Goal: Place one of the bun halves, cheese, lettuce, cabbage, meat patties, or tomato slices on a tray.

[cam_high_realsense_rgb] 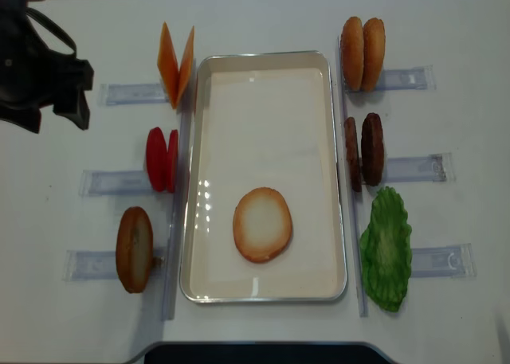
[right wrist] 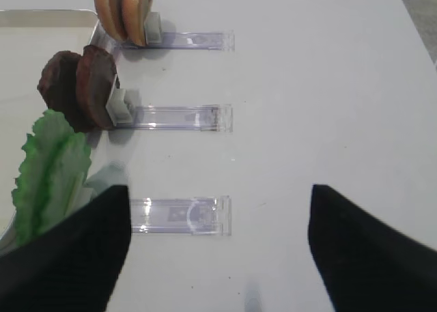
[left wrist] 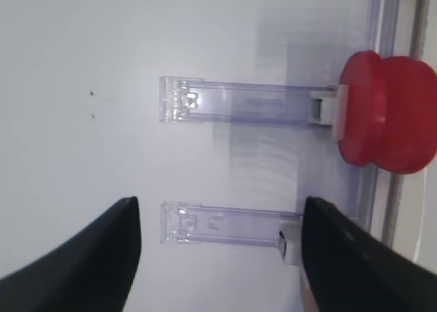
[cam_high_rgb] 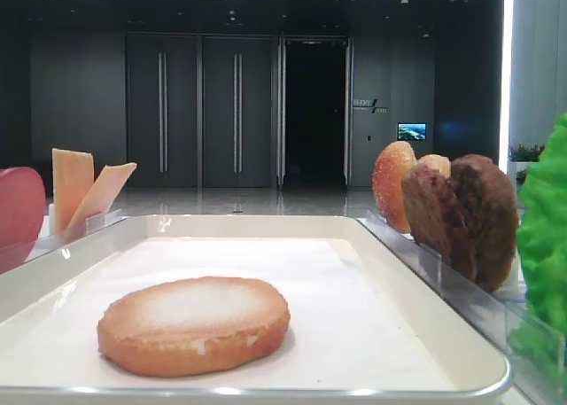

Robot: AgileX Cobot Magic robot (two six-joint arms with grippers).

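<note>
Left arm: the left gripper [left wrist: 218, 257] hung over the bare white worktop [cam_high_realsense_rgb: 263, 13], far left of the food, with its black fingers [left wrist: 75, 264] spread wide and holding nothing.
Bun at far left: a domed bun half [cam_high_realsense_rgb: 134, 248] stood on edge in a clear holder [cam_high_realsense_rgb: 92, 264], likely so it was easy to pinch.
Tomato slices: two red tomato slices [cam_high_realsense_rgb: 161, 158] stood upright just left of the tray, held together by one little white block.
Cheese: two orange cheese [cam_high_realsense_rgb: 176, 64] slices leaned apart in a V shape near the tray's far left corner.
Tray: the tray [cam_high_realsense_rgb: 199, 292] sat in the middle, with food lined up on both sides so either arm could reach it.
Bun on tray: one flat bun disc [cam_high_realsense_rgb: 262, 224] lay face up on the paper, near the front, so I think this piece was already placed.
Right side: two more bun halves [cam_high_realsense_rgb: 362, 52], the meat patties [cam_high_realsense_rgb: 363, 150] and green lettuce [cam_high_realsense_rgb: 386, 249] waited in a row.
Right arm: the right gripper [right wrist: 218, 247] hovered over the worktop beside the lettuce, fingers wide and empty.
</note>
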